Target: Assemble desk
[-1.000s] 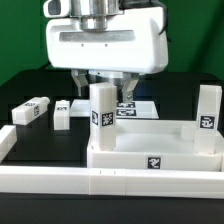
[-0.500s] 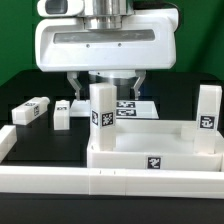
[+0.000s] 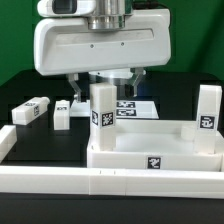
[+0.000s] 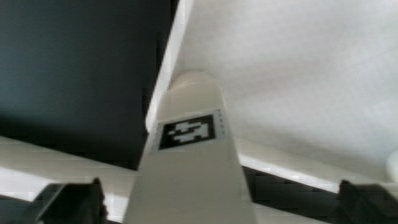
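At the exterior view's left, the loose legs (image 3: 33, 110) lie where they were a second ago. The gripper (image 3: 106, 80), jaws wide apart and empty, has turned in place. It now hangs over the upright leg (image 3: 101, 118) seated in the tabletop (image 3: 120, 158), probably to grasp and tighten it; the second upright leg (image 3: 207, 112), at that view's right, is unchanged.

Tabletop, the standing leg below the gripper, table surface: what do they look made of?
Tabletop: seemingly rigid white plastic, matte; uniform colour, crisp raised rim.
Standing leg: same look, a plain white block with a printed black-and-white tag.
Table surface: black and dull, no glare; cloth or mat, unclear.
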`<act>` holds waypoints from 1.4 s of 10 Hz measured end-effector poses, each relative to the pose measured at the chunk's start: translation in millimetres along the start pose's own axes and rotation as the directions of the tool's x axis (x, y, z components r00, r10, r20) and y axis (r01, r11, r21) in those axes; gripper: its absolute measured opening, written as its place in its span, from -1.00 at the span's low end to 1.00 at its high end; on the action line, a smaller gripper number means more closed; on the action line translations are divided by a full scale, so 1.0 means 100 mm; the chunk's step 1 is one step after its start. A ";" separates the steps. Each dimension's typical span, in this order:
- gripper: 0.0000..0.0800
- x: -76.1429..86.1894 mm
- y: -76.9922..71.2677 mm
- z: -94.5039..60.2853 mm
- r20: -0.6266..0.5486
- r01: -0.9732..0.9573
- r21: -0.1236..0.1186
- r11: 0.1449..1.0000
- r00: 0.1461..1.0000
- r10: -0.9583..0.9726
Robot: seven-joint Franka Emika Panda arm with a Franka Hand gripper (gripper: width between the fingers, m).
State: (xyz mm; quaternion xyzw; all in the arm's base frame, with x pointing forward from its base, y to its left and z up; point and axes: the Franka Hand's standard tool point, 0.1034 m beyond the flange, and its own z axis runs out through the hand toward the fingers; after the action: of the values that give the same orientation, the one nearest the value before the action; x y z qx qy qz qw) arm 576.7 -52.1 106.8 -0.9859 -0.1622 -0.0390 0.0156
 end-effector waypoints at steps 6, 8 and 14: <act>-0.28 -0.01 0.01 0.00 0.000 -0.035 0.000 0.999 0.999 0.035; -0.28 -0.02 0.02 0.00 0.000 -0.114 0.003 0.993 0.993 0.114; -0.27 -0.01 0.01 0.00 0.002 -0.743 0.004 0.669 0.669 0.743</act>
State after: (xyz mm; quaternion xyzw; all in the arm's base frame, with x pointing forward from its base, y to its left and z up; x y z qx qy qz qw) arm 575.9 -53.2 106.5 -0.9666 0.2527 -0.0289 0.0325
